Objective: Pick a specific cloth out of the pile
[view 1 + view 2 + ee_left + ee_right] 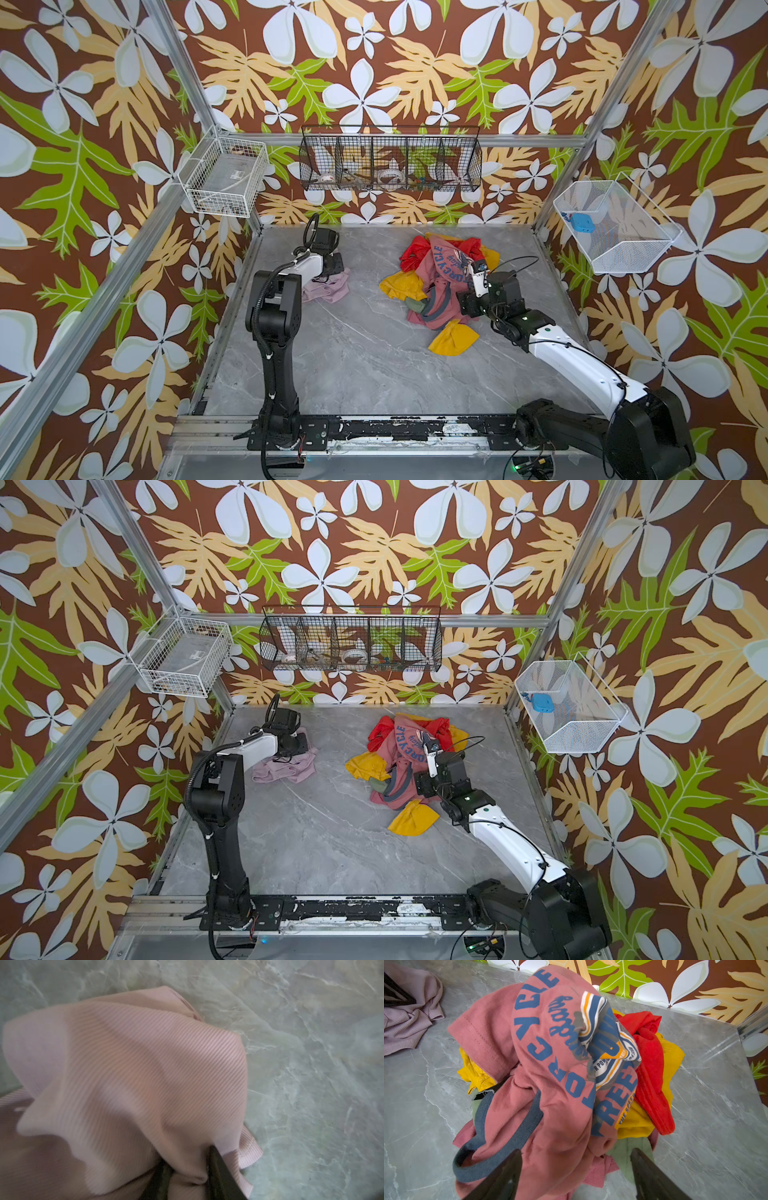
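Table [353,357]: grey marble top, two lots of fabric on it, well apart.

Pile [436,286] is right of centre, with the dusty-red shirt [500,1043] with blue lettering on top and mustard, red and olive bits around it.

Cloth [330,286], plain lilac-pink, is already clear of the pile. It's at the far left of the table, under the left arm's wrist.

Left gripper [187,1157]: jaws part open and opening, letting go of the cloth, with a fold still between them. The fabric tents away from the jaws.

Right gripper [575,1153]: jaws wide, holding nothing, with the shirt's near edge lying between them.

Risks as I read it:
- What lies between the left jaws looks to be one thin fold near a hem. A quick lift or swing could drag the cloth along.
- If the right jaws close where they are, they take the shirt, which is the wrong garment, and drag the pile.

Views:
- Only the left wrist view shows the fold between the left jaws. In both top views the arm hides it.
- Only the top views show the whole layout.
- The right wrist view shows the cloth and pile together, with bare table between them.
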